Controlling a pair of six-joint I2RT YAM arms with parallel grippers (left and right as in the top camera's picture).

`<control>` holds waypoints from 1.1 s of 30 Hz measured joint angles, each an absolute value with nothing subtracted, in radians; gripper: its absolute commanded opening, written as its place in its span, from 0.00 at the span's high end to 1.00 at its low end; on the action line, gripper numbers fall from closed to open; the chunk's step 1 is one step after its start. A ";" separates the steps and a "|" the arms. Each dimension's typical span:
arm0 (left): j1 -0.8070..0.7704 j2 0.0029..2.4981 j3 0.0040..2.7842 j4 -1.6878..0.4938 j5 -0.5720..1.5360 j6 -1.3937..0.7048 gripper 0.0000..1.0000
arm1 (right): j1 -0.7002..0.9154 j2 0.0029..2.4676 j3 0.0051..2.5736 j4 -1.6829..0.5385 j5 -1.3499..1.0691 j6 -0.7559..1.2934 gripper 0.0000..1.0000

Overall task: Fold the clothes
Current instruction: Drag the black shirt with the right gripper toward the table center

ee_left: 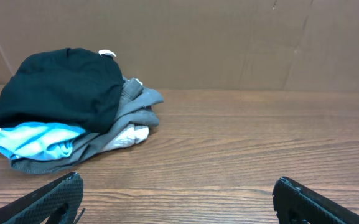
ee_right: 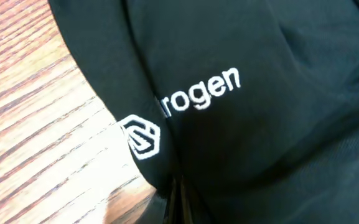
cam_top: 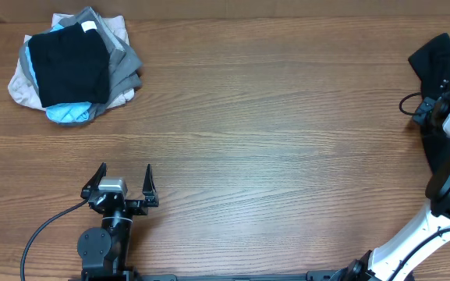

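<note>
The clothes, a black shirt (cam_top: pixel 441 58), lie bunched at the table's far right edge. In the right wrist view the shirt (ee_right: pixel 260 137) fills most of the picture, with white lettering (ee_right: pixel 201 93) and a small white logo (ee_right: pixel 142 137) on it. My right gripper (ee_right: pixel 174 202) is shut, its fingers pressed together on a fold of the shirt just below the logo. Seen from overhead, the right gripper (cam_top: pixel 430 109) sits at the shirt's left edge. My left gripper (cam_top: pixel 125 173) rests near the front left of the table, open wide (ee_left: pixel 178 186), with only bare wood between its fingers.
A stacked pile of black, grey, beige and light-blue garments (cam_top: pixel 72 66) lies at the back left, ahead of the left gripper (ee_left: pixel 67 106). A brown cardboard wall (ee_left: pixel 229 43) stands behind the wooden table (cam_top: pixel 271 133).
</note>
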State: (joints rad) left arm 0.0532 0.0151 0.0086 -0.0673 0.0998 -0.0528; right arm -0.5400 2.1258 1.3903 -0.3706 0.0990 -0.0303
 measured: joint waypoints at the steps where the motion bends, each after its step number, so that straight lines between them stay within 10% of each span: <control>1: 0.053 0.015 0.009 -0.067 0.100 -0.053 0.00 | -0.538 2.126 1.391 -0.375 0.093 -0.030 0.96; 10: 0.053 0.015 0.009 -0.067 0.100 -0.053 0.00 | -0.427 2.123 1.402 -0.429 -0.051 -0.024 0.96; 33: 0.053 0.015 0.009 -0.067 0.100 -0.053 0.00 | 0.550 2.090 1.423 -0.735 -0.147 0.351 0.96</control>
State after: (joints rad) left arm 0.0532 0.0151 0.0086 -0.0673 0.0998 -0.0528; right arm 0.5503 2.0895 1.4235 -0.7345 -0.1471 0.3511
